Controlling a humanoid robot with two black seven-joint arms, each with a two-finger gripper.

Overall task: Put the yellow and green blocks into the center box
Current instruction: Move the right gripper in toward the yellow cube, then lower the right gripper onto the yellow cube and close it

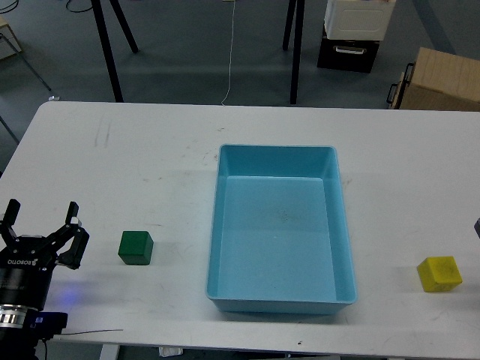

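Observation:
A green block sits on the white table left of the light blue box, which stands in the table's middle and is empty. A yellow block sits near the table's right front. My left gripper is open and empty at the front left, about a hand's width left of the green block. Only a dark sliver of my right arm shows at the right edge; its gripper is out of view.
Beyond the table's far edge are black stand legs, a cardboard box and a white and black case on the floor. Bare table surface lies around the box on all sides.

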